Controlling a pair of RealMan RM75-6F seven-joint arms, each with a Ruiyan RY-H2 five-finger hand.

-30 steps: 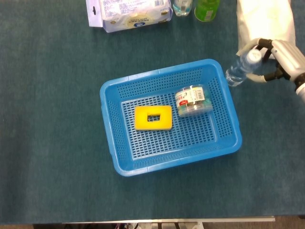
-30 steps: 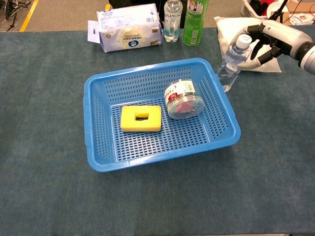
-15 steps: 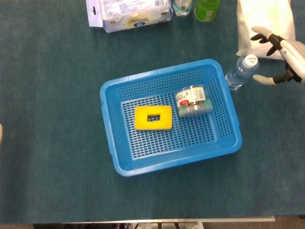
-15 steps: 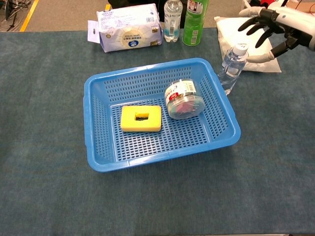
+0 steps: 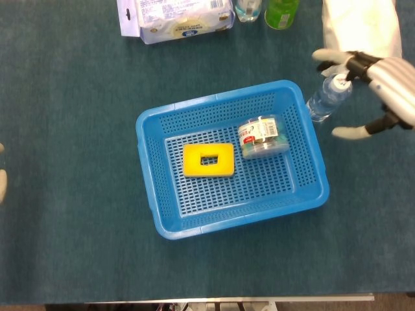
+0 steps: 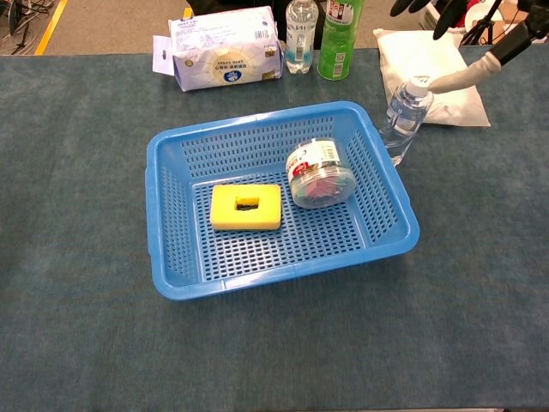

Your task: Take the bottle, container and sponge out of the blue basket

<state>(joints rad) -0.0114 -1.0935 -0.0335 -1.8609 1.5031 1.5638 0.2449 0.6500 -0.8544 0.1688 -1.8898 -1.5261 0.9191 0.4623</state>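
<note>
Head view shows the clear water bottle (image 5: 327, 97) standing upright on the table just outside the far right corner of the blue basket (image 5: 155, 201), no longer in any grip. A second ago the right hand (image 5: 376, 91) was wrapped round the bottle's neck; since then it has let go and lifted, and now hovers above and to the right of the bottle with its fingers spread wide and nothing in them. The bottle has kept its place beside the basket's rim after the release.

That puts the first of the three items out. Still inside the basket are the yellow sponge (image 5: 207, 160), lying flat near the middle of the floor, and the clear round container (image 5: 262, 137) with the printed label, on its side just right of the sponge.

The left hand (image 5: 2, 178) shows only as a pale sliver at the frame's left edge, well away from the basket; whether it is spread or closed cannot be told.

Judging from this, the container is the nearer next pick for the right hand.
</note>
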